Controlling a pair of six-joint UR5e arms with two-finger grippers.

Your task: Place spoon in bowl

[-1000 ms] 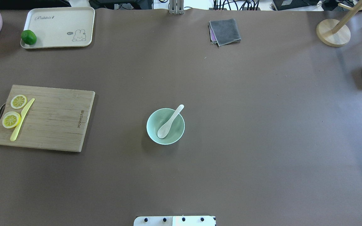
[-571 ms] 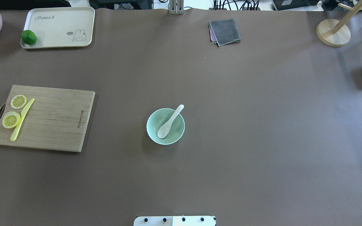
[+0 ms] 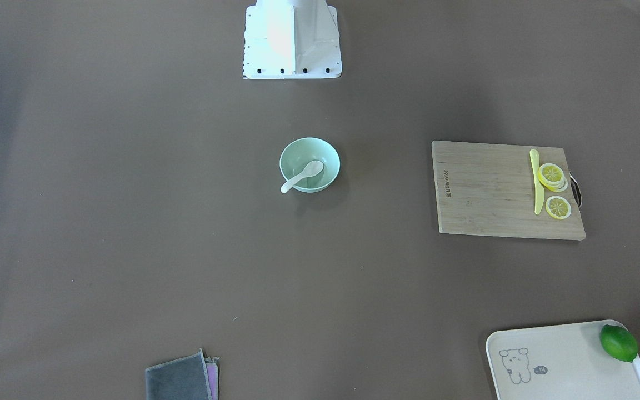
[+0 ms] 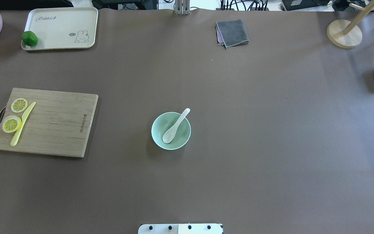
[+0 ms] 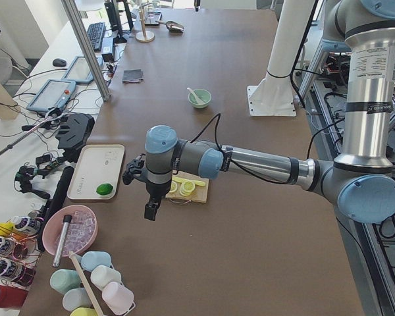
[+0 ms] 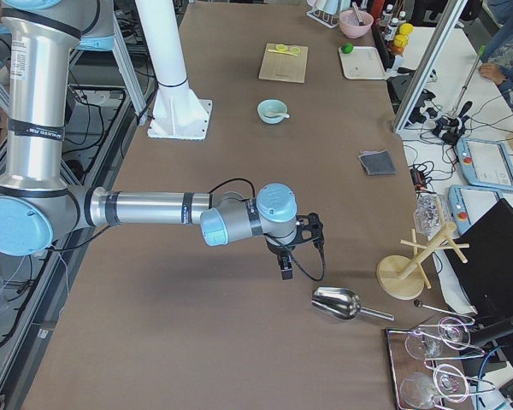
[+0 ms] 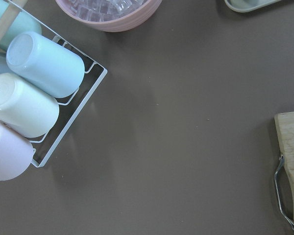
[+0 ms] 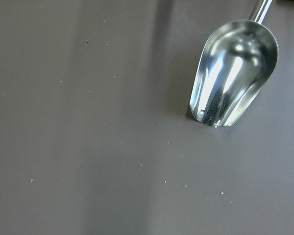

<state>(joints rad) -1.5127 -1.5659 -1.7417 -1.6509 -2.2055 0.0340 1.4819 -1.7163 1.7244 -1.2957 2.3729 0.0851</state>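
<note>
The white spoon [image 4: 176,125] lies in the mint-green bowl [image 4: 183,136] at the table's middle, scoop down inside and handle resting on the far rim. Both show in the front view, spoon [image 3: 303,176] in bowl [image 3: 298,151]. My left gripper [image 5: 150,210] shows only in the exterior left view, far off at the table's left end near the pink bowl. My right gripper [image 6: 285,272] shows in both exterior views, at the right end beside the metal scoop. I cannot tell whether either is open or shut. Neither touches the spoon.
A cutting board [image 4: 54,130] with lemon slices and a yellow knife lies left. A tray [image 4: 62,27] with a lime [image 4: 29,38], a grey cloth [image 4: 232,32], a wooden stand [image 4: 344,34] and a metal scoop [image 8: 232,73] ring the table. A cup rack [image 7: 34,98] sits under the left wrist.
</note>
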